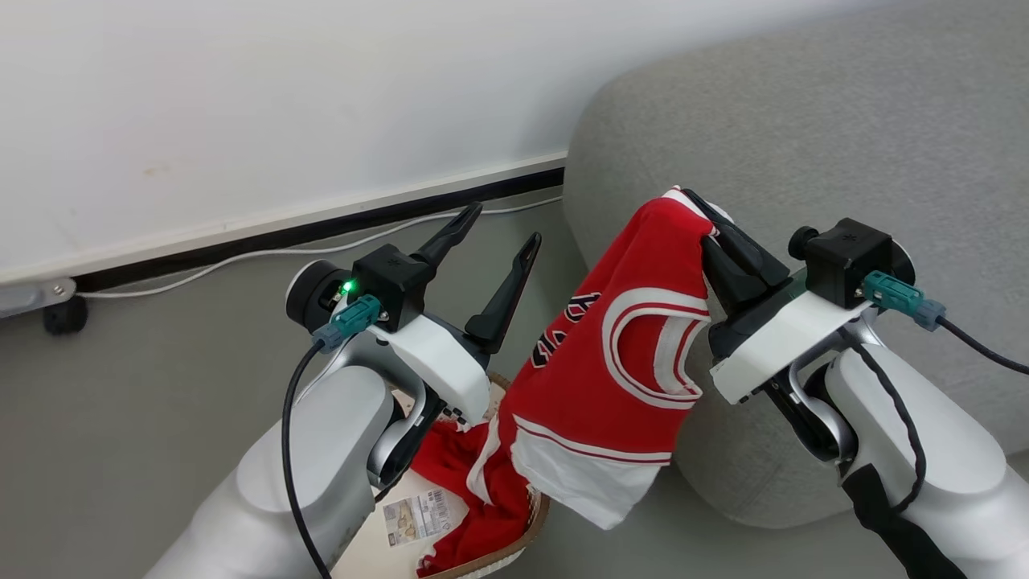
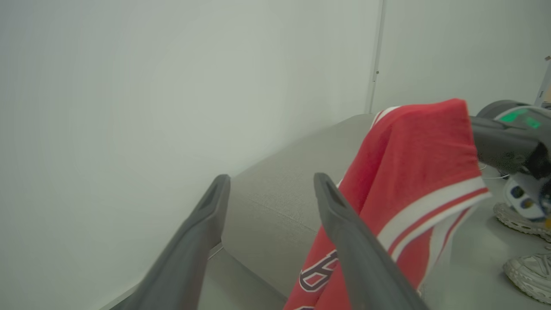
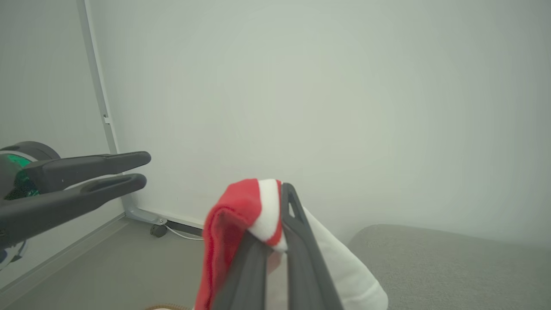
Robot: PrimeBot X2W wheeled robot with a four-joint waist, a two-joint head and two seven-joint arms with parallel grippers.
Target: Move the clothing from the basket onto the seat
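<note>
Hanging from the right end effector (image 1: 706, 215), whose jaws are closed on the white-trimmed edge: one red garment (image 1: 619, 362), held up between the basket (image 1: 537, 515) and the front of the seat (image 1: 804, 137), not yet over the cushion top.

In the basket: second red garment (image 1: 474, 482), crumpled beside the barcode label (image 1: 418, 515).

The left end effector (image 1: 504, 223): jaws spread wide, empty, raised just beside the hanging cloth.

Risks, as judged:
- The grip seems to take only a narrow fold of thin fabric, so a quick swing could pull it free.
- The lower hem hangs at the basket rim and might catch or drag.
- An early release would drop it on the floor (image 1: 161, 418).
- The left fingers (image 1: 510, 281) could snag the cloth.

Obscured:
- Most of the basket is hidden behind the left forearm (image 1: 321, 450) and the hanging garment.
- Whether the hem touches the rim cannot be told.
- The lettering (image 1: 563, 330) is folded and unreadable.
- A person's shoes (image 2: 523, 219) are cut off at the left wrist view's edge.
</note>
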